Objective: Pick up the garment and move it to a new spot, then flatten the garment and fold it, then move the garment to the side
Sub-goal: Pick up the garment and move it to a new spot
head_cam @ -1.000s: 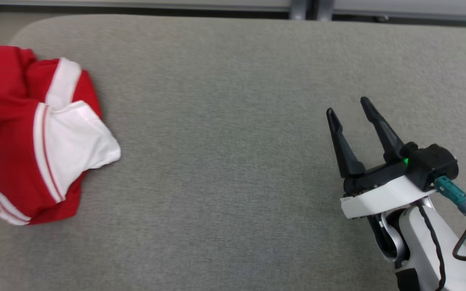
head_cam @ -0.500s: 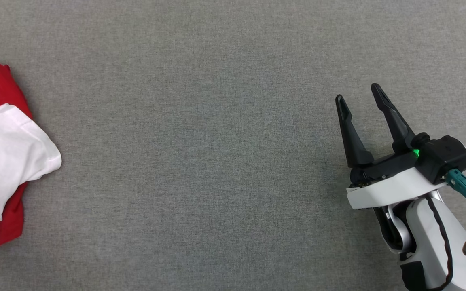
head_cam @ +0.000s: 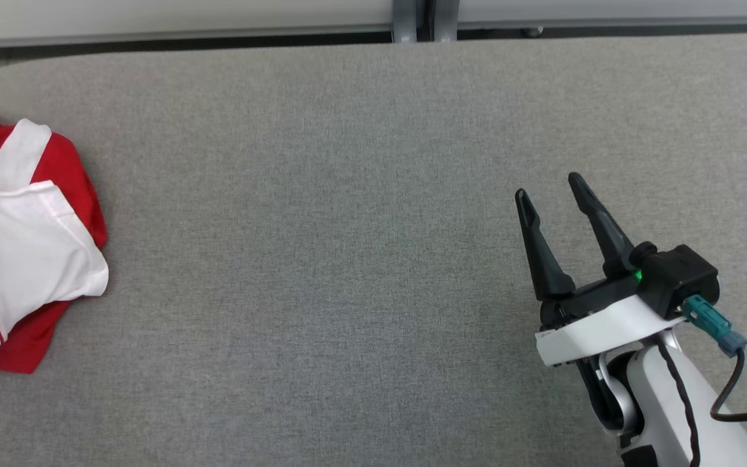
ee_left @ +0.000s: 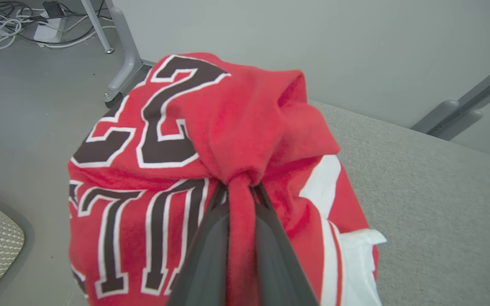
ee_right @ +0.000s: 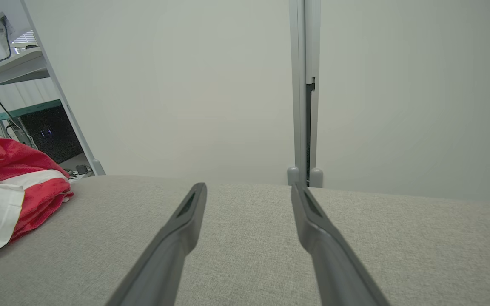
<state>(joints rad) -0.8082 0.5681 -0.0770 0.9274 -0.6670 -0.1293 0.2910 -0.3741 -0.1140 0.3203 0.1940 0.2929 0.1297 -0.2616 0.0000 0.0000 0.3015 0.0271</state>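
Its left gripper [ee_left: 238,189] clamped on a red fold of the crumpled Bulls jersey [ee_left: 164,140] at the grey padded table's [head_cam: 347,272] left end, the robot should lift slowly, checking the pinch holds, while the right gripper [head_cam: 546,185] sits fingers apart.

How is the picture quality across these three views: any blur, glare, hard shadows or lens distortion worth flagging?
Head view: even, soft light, sharp, no glare; the right gripper casts almost no shadow on the grey surface. Left wrist view: the garment sits very close and slightly soft; the left gripper blurs toward the bottom edge. Right wrist view: fingers soft up close, wall flat-lit.
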